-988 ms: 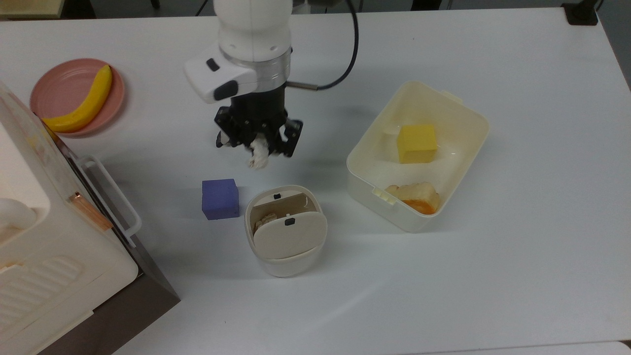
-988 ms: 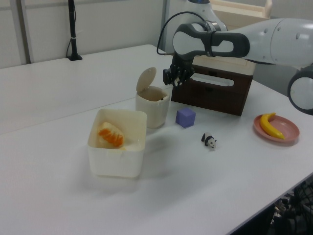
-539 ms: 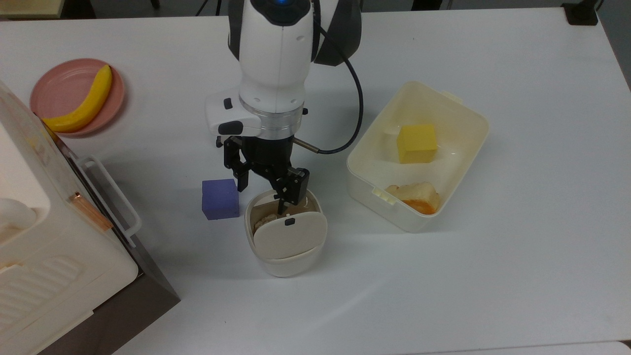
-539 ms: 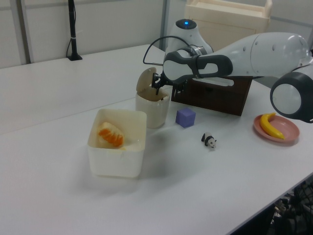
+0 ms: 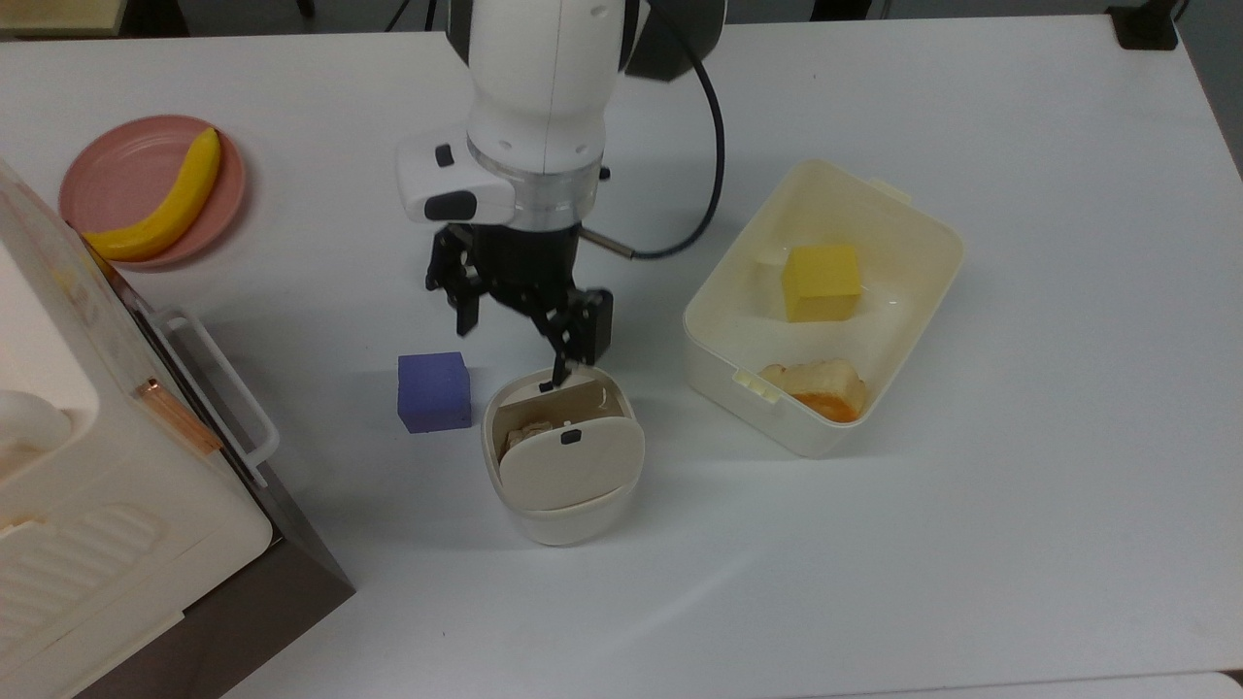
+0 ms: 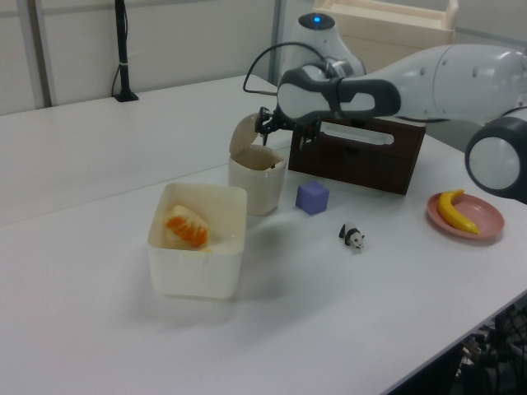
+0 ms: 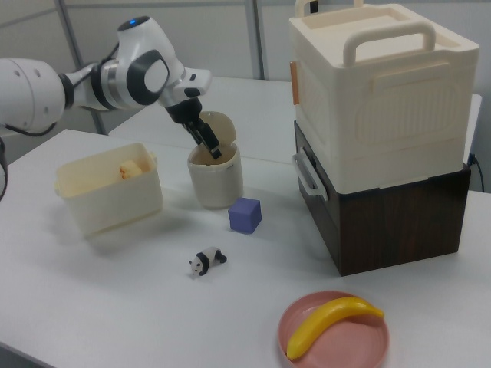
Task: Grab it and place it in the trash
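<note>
Paper (image 5: 521,434) (binned), hand (image 5: 515,340) higher

No readable text or labels are visible anywhere.

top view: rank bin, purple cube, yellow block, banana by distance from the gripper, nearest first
From the gripper:
1. Trash bin, just below it in the top view.
2. Purple cube, lower left, beside the bin.
3. Yellow block, to the right, inside the rectangular tub.
4. Banana, far left on the pink plate.
</note>
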### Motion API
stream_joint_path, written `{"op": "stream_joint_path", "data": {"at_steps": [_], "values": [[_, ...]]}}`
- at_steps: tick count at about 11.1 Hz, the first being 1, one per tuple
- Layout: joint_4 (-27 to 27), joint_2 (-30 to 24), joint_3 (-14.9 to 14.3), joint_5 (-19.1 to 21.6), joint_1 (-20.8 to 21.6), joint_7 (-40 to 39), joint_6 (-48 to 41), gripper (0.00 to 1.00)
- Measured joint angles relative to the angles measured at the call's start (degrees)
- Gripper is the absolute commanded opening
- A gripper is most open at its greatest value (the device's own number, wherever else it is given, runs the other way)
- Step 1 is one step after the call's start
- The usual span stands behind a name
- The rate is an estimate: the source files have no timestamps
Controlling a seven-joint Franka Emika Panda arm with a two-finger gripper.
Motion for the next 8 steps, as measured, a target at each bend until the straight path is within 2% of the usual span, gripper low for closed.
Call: {"op": "stream_joint_path", "data": {"at_steps": [4, 6, 8], "values": [[-0.4, -6.5, 0.0, 2.2, -0.6, -21.1, -21.0, 1.00], [-2.7, -10.5, -0.2, 5.6, -3.2, -30.2, -25.9, 1.00], [-4.9, -13.1, -0.2, 8.1, -5.3, -32.8, -28.1, 1.00]]}}
